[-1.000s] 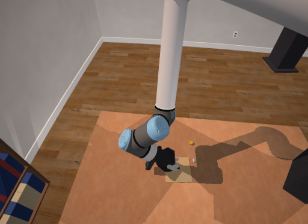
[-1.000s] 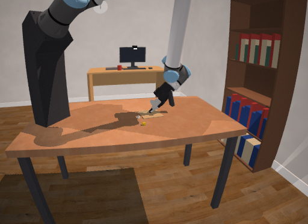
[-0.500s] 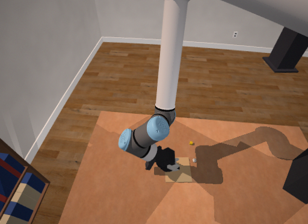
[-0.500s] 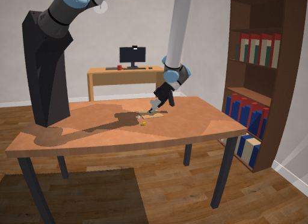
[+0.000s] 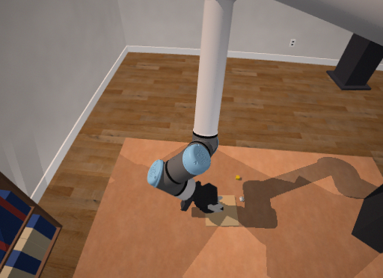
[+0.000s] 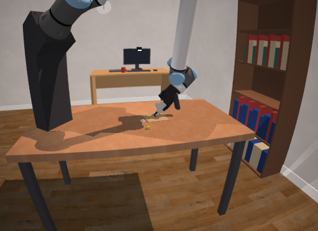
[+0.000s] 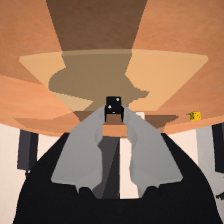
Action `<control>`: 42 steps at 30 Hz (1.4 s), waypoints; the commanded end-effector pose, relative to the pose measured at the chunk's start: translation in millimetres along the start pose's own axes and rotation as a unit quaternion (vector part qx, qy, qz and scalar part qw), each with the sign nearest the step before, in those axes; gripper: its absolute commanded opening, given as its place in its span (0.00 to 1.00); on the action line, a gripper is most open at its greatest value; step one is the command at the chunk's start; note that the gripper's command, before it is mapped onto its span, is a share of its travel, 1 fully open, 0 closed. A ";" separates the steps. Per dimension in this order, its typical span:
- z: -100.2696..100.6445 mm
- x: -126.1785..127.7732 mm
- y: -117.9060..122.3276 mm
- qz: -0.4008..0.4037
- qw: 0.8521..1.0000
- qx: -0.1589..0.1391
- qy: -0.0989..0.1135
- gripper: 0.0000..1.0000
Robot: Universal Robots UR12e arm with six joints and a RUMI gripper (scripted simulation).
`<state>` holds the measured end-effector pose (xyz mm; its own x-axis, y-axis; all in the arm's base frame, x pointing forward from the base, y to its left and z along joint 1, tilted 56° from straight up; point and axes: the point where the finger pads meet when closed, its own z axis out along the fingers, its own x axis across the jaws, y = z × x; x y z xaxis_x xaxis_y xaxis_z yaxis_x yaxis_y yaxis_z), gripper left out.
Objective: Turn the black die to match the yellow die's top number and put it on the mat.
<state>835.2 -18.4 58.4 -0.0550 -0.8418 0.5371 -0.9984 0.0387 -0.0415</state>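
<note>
My gripper (image 7: pixel 113 106) is shut on the black die (image 7: pixel 113 107), which sits between the fingertips in the wrist view, with white pips on its near face. In the top view the gripper (image 5: pixel 218 207) hangs tilted just above the pale tan mat (image 5: pixel 222 215). In the exterior view the gripper (image 6: pixel 156 113) is over the mat (image 6: pixel 156 118). The yellow die (image 5: pixel 238 177) lies on the table beyond the mat and also shows in the exterior view (image 6: pixel 148 127) and the wrist view (image 7: pixel 195 116). A white die (image 5: pixel 241 199) sits by the mat's edge.
The robot's dark base (image 6: pixel 46 70) stands on the table's left part. A bookshelf (image 6: pixel 270 86) stands to the right of the table. A desk with a monitor (image 6: pixel 136 58) is at the back wall.
</note>
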 end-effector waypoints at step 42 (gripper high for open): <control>2.6 -0.1 -3.4 0.000 1.000 0.000 0.000 0.00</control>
<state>838.6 -20.3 55.7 -0.0550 -0.8418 0.5371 -0.9984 0.0387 -0.0415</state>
